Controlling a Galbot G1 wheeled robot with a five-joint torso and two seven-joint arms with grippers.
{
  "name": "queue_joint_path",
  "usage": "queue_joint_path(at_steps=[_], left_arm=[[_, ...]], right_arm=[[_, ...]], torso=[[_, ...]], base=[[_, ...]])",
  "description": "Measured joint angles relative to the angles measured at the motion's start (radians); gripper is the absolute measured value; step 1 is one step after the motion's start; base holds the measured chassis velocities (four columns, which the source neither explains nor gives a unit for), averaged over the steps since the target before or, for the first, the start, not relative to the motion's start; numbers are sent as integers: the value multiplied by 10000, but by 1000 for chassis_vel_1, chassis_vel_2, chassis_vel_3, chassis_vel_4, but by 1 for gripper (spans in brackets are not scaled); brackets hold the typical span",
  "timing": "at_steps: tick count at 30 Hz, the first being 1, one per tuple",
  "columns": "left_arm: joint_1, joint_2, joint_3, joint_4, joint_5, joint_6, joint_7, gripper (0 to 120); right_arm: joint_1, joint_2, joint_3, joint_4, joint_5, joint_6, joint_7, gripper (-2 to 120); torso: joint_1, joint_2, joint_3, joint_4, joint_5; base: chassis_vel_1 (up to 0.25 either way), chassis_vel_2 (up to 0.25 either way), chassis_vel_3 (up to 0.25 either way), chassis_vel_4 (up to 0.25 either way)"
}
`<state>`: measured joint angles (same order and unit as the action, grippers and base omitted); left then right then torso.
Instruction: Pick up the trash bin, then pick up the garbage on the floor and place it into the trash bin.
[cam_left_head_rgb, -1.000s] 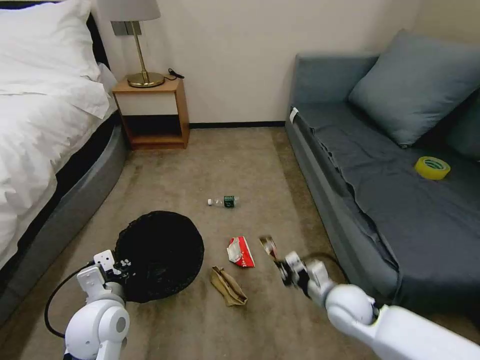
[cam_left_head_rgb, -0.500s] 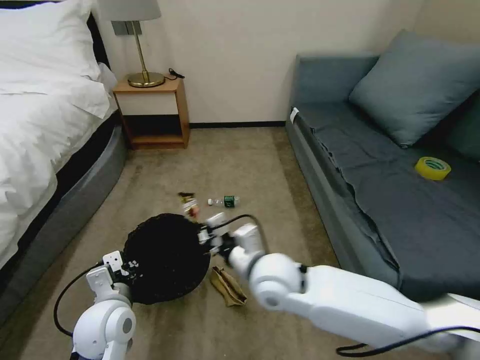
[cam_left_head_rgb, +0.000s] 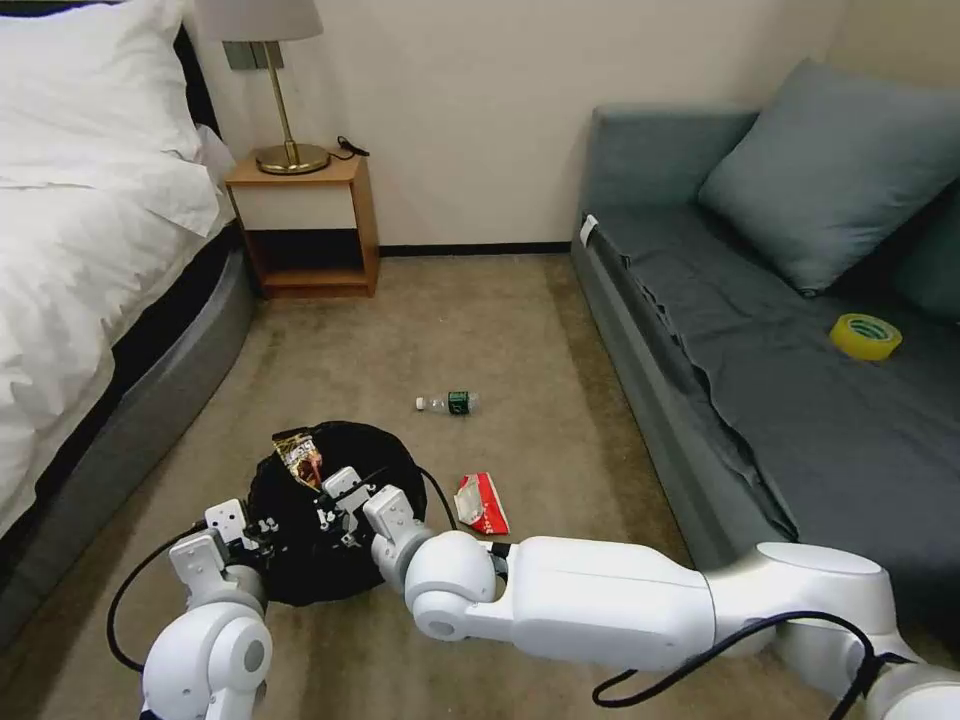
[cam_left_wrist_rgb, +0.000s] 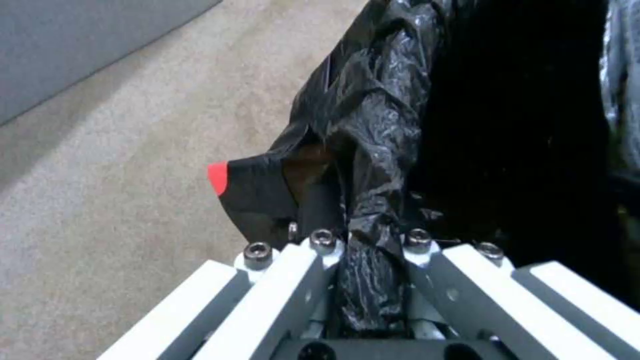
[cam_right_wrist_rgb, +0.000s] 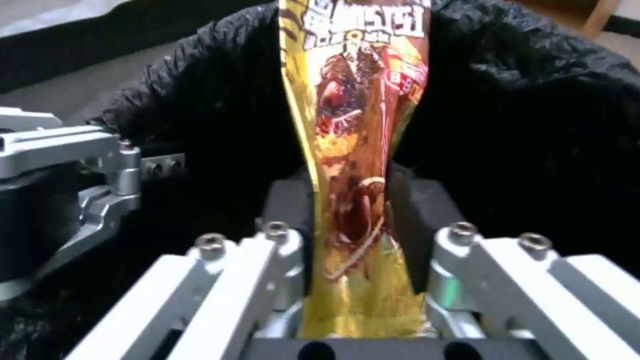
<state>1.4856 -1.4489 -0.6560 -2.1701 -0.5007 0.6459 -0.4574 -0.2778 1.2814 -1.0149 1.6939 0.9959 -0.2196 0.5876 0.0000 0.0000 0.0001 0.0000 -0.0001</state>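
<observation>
The trash bin, lined with a crinkly black bag, hangs low over the carpet at the near left. My left gripper is shut on its rim, and the left wrist view shows the bag pinched between the jaws of that gripper. My right gripper hovers over the bin's mouth, letting go of a brown-gold snack wrapper. In the right wrist view the wrapper stands up out of the right gripper against the black liner. More garbage lies on the carpet: a red-and-white packet and a small clear bottle.
A bed runs along the left and a grey sofa along the right, with a yellow tape roll on its seat. A wooden nightstand with a lamp stands at the far wall. Open carpet lies between them.
My right arm has swung left across the floor with the snack wrapper, from near the sofa to over the bin's mouth. The left gripper has kept its hold on the rim.
</observation>
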Motion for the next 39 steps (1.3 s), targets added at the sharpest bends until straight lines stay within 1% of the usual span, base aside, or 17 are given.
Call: queue_joint_path(at_steps=[1,3,4,5,7,8,11,15,18,24,26,28,29,30,34,38,39], left_arm=[[-1,-2,-6,-7,-6,0,0,3],[-3,-2,-9,-6,-10,1,0,3],[-6,-3,-13,-6,-17,1,0,3],[-6,-3,-13,-6,-17,1,0,3],[-16,-6,-28,-1,-27,1,2,3],[-16,-6,-28,-1,-27,1,2,3],[-18,-9,-44,20,-41,1,6,3],[-15,-11,-62,27,-44,-2,9,3],[4,-20,-189,29,-45,-22,15,3],[36,-39,-400,-36,-41,-35,15,3],[52,-72,-562,-93,-51,-53,17,3],[58,-112,-785,-159,-98,-63,24,3],[58,-112,-785,-159,-98,-63,24,3],[55,-128,-876,-180,-112,-66,27,3],[81,-151,-1010,-261,-159,-80,40,3],[140,-168,-1169,-287,-209,-119,59,3],[140,-168,-1169,-287,-209,-119,59,3]], right_arm=[[0,-14,-9,33,-12,-3,1,34],[1,-28,-11,91,-21,-11,2,38],[0,-52,-11,139,-32,-17,8,45],[0,-52,-11,139,-32,-17,8,45],[0,-117,6,237,-48,-43,26,54],[0,-117,6,237,-48,-43,26,54],[13,-188,51,323,-68,-89,51,70],[31,-225,133,362,-169,-95,57,79],[59,-458,669,411,-604,-158,52,96],[149,-1202,1366,451,-907,-623,61,99],[296,-1956,1658,459,-938,-1195,245,100],[435,-2670,1781,468,-678,-2136,348,100],[435,-2670,1781,468,-678,-2136,348,100],[471,-2904,1680,326,-464,-2507,330,100],[495,-3003,976,-113,299,-2778,221,100],[633,-2576,-96,-689,1649,-2925,-158,100],[633,-2576,-96,-689,1649,-2925,-158,100]], torso=[[0,0,0,0,0],[0,-1,-1,0,0],[0,-1,-1,0,1],[0,-1,-1,0,1],[0,-1,-1,0,1],[0,-1,-1,0,1],[0,-1,-1,0,1],[-1,-1,-1,0,1],[0,0,-1,1,2],[-1,0,-1,2,4],[0,0,-1,-3,3],[0,0,-1,-3,4],[0,0,-1,-3,4],[0,0,-1,-5,3],[0,0,0,-2,3],[0,0,-1,0,3],[0,0,-1,0,3]], base=[[0,0,0,0],[0,0,0,0],[0,0,0,0],[0,0,0,0],[0,0,0,0],[0,0,0,0],[0,0,0,0],[0,0,0,0],[0,0,0,0],[0,0,0,0],[0,0,0,0],[0,0,0,0],[0,0,0,0],[0,0,0,0],[0,0,0,0],[0,0,0,0],[0,0,0,0]])
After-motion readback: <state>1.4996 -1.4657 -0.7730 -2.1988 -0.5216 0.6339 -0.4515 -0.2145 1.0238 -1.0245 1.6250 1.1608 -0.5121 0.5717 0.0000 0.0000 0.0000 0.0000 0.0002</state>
